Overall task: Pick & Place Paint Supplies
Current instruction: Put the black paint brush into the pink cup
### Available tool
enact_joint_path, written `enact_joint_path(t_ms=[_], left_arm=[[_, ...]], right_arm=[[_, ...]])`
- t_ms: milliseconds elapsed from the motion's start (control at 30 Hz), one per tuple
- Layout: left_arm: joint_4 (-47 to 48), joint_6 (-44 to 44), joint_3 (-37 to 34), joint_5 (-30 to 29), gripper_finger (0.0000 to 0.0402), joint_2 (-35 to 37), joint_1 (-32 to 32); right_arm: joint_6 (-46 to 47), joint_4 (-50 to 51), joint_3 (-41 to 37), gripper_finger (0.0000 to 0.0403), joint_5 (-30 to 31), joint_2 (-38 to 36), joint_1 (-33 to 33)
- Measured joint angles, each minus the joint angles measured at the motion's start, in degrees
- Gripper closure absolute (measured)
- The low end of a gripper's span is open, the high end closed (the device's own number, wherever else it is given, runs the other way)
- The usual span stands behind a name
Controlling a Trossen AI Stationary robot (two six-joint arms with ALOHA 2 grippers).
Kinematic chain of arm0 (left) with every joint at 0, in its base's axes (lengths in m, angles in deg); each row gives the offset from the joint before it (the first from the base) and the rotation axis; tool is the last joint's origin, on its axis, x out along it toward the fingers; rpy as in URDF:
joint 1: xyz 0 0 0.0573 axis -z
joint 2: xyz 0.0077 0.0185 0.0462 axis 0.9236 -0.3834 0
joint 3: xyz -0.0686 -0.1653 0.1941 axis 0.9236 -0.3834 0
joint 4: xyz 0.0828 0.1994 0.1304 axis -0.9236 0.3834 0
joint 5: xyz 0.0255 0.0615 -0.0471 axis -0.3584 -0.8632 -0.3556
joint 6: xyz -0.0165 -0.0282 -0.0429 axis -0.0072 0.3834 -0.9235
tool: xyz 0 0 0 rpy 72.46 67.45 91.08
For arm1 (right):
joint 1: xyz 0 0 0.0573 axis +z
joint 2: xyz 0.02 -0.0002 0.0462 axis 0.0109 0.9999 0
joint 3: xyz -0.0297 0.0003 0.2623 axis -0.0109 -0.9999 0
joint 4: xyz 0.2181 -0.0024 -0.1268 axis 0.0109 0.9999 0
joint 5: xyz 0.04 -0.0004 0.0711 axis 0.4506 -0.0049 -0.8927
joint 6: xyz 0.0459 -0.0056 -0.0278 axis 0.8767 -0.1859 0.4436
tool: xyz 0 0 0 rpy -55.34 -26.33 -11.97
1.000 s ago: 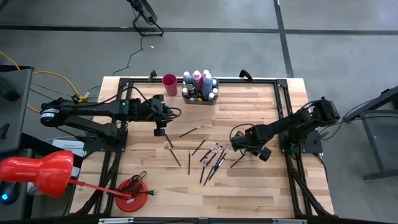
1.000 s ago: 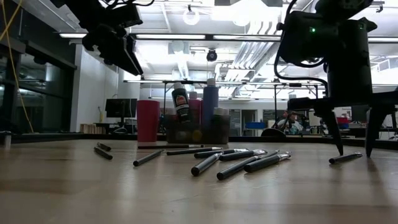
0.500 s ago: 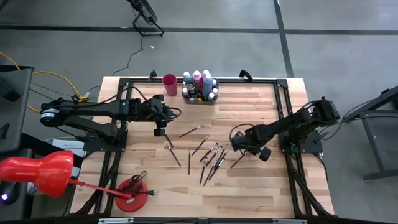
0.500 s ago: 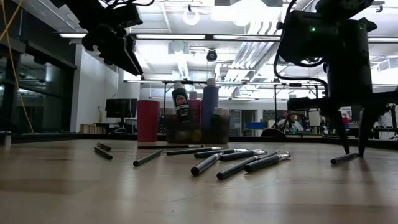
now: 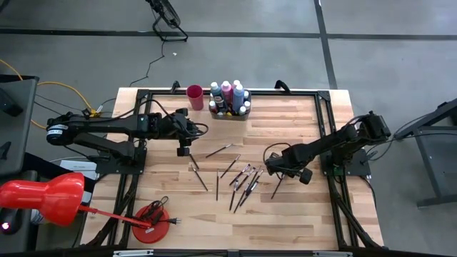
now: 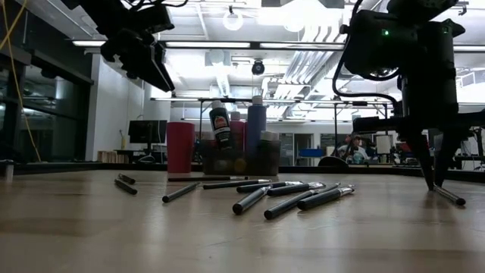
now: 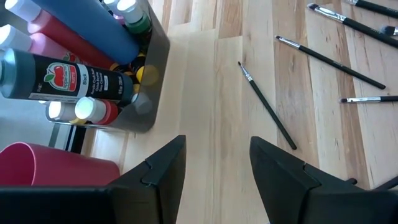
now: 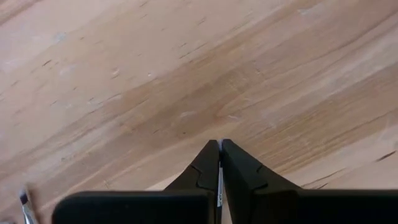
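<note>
From above I see my left gripper (image 5: 183,151) hanging over the bench (image 5: 300,214) left of centre, its fingers (image 7: 281,171) spread apart with nothing between them. Its wrist camera looks past them at the grey tray (image 7: 152,81) packed with paint bottles (image 7: 68,78); a black-labelled bottle lies tilted across the others. The pink cup (image 5: 195,96) stands just beside the tray (image 5: 230,114) on its left, both at the far edge of the bench.

Near the left gripper one paintbrush (image 5: 199,175) lies on a diagonal, its far end towards the gripper. Further right, another brush (image 5: 222,149) lies nearly crosswise below the tray, and a loose cluster of brushes (image 5: 244,184) fans out at mid-bench, most with their long axes running diagonally from near-left to far-right. In the low view they lie flat on the wood (image 6: 307,199).

On the right, my right gripper (image 5: 278,173) is down at the bench, fingers (image 8: 239,174) pinched together on a thin paintbrush (image 5: 275,187). In the wrist view a sliver of the brush shows between the closed tips. From above the brush slants from the gripper towards the near edge; in the low view (image 6: 447,195) it angles down from the fingertips to the bench.
</note>
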Motion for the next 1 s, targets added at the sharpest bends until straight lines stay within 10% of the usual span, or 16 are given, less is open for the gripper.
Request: enact_joint_path(t_ms=[400,1000], left_arm=[[-4.7,-0.6,0.0,2.6,0.0229,0.0,0.0],[-31.0,-2.6,0.1,3.2,0.0227,-0.2,0.0]], right_arm=[[-12.2,9.3,4.3,0.0399,16.0,-9.0,-0.2],[-60.9,8.7,14.1,0.0399,41.1,-30.4,-3.2]])
